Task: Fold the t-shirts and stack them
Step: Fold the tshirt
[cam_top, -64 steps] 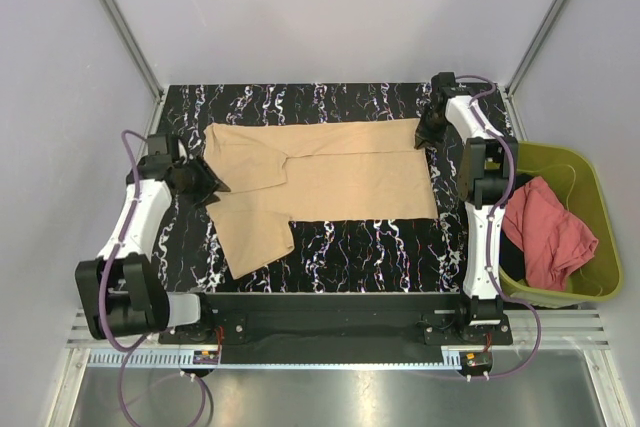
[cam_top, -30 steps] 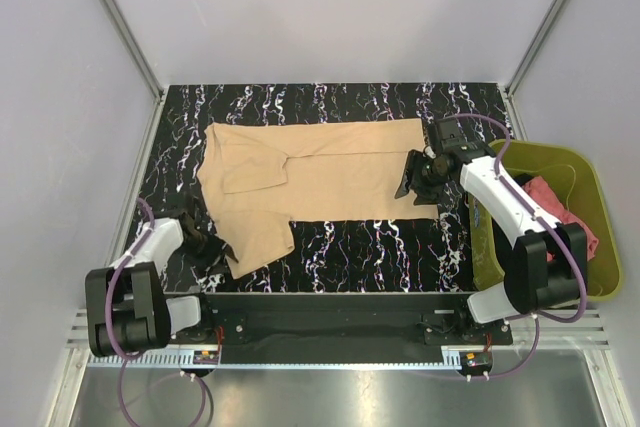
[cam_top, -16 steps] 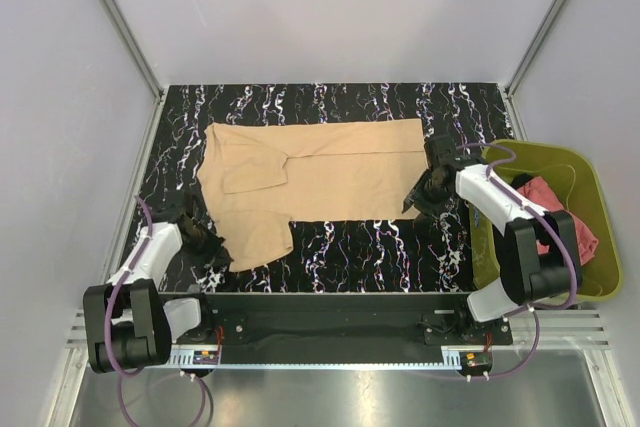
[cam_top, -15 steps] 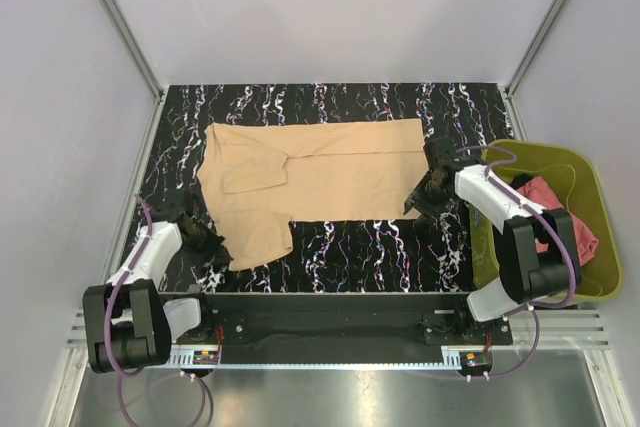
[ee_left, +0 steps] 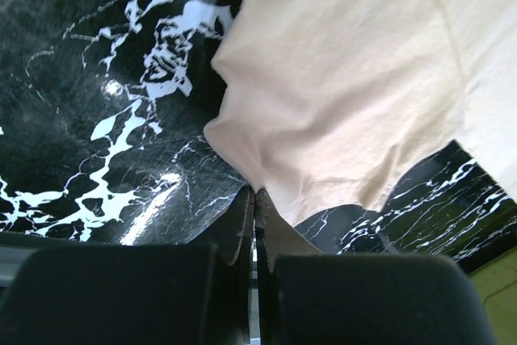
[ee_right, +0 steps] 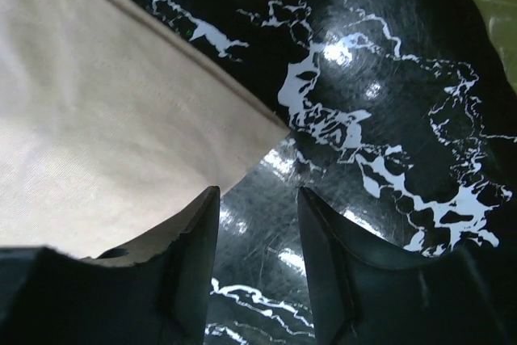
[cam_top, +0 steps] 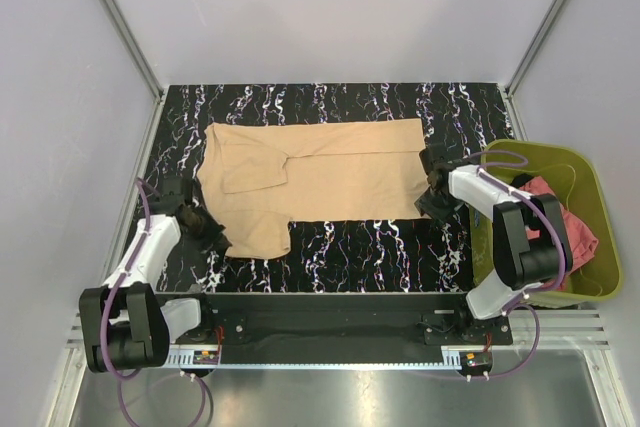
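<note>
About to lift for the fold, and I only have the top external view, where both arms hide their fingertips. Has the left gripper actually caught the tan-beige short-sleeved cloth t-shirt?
Observer: Yes. In the left wrist view the left gripper is shut, with the edge of the tan-beige short-sleeved cloth t-shirt pinched between its fingers.
Operator: And the right gripper?
Observer: The right gripper is open; the shirt's corner lies just ahead of the gap, not between the fingers.
Operator: What's under the gap, then?
Observer: Mostly the bare black marbled table.
</note>
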You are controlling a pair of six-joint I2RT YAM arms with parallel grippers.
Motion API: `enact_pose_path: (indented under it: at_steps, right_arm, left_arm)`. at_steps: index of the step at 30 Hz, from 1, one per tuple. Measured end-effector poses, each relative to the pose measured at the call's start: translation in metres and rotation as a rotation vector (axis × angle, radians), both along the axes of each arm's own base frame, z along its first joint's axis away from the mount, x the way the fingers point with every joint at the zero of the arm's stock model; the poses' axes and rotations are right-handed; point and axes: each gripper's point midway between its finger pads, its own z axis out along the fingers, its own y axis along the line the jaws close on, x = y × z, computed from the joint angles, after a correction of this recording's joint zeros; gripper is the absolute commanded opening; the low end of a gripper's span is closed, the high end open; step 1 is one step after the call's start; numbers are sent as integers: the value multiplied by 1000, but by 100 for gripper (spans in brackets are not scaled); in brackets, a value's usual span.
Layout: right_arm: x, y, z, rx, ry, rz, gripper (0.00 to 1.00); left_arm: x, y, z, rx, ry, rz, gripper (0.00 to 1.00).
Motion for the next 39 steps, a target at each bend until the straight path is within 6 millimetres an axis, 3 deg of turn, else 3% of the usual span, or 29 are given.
enact_pose_path:
  at_steps: [18, 24, 30, 39]
  right_arm:
    - [13, -5, -14, -41, -1, -3, 43]
    - [27, -4, -15, -36, -29, 4, 28]
    - [29, -3, -14, -26, -49, 6, 1]
    - [23, -3, -14, -21, -36, 49, 0]
  left_arm:
    - [15, 3, 11, 20, -40, -48, 0]
    - [18, 4, 13, 24, -48, -62, 0]
    - [24, 4, 20, 29, -73, -75, 0]
    - [39, 6, 36, 42, -132, -92, 0]
